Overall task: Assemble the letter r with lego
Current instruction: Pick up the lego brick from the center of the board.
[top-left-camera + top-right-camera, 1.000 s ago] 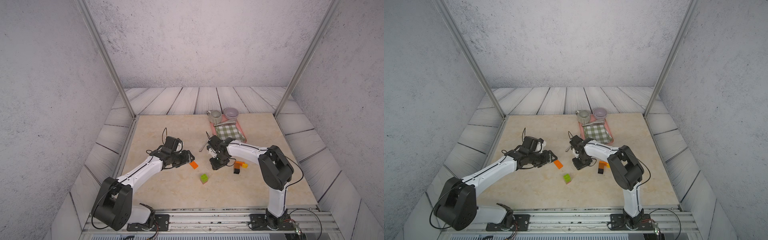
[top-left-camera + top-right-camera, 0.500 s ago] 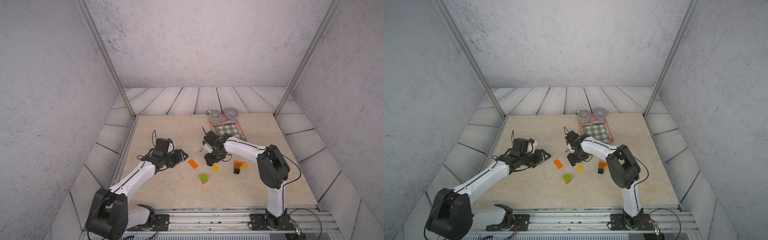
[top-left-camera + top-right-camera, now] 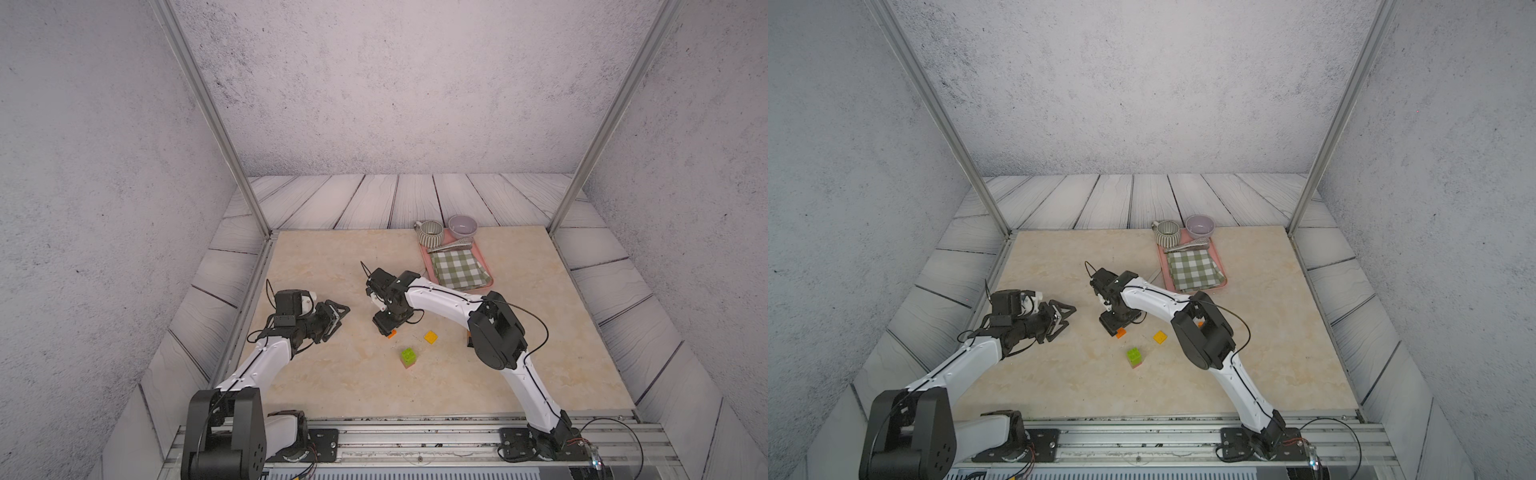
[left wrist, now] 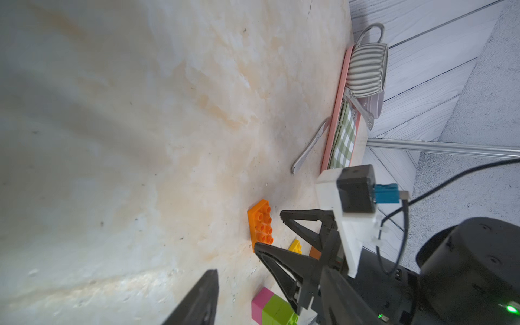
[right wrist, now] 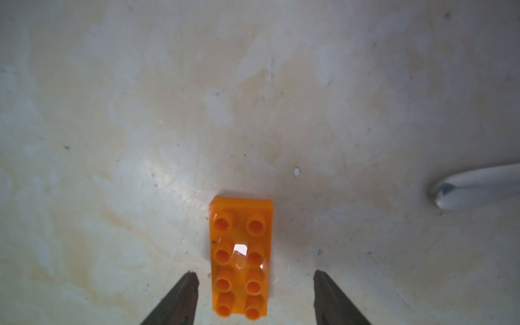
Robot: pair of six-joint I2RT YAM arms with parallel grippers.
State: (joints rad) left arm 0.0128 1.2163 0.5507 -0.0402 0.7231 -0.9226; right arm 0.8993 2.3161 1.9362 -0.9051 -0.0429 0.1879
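Long orange lego brick [image 5: 241, 259] flat on desk [image 5: 112, 112], bumps up. Long side runs straight out between right fingers [image 5: 180, 298]: spread wide, not touching it. In both top views brick mostly hidden under arm. Left wrist view shows whole brick, yellow brick [image 4: 295, 246] near it. Left fingers [image 4: 202, 298] apart, empty; second ago at this brick, now pulled back.

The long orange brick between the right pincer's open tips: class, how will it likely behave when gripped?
The long orange brick looks like rigid moulded plastic, so it probably won't bend. Lying flat, studs up, it should not roll or tip. Its glossy sides may slip in the right pincer.
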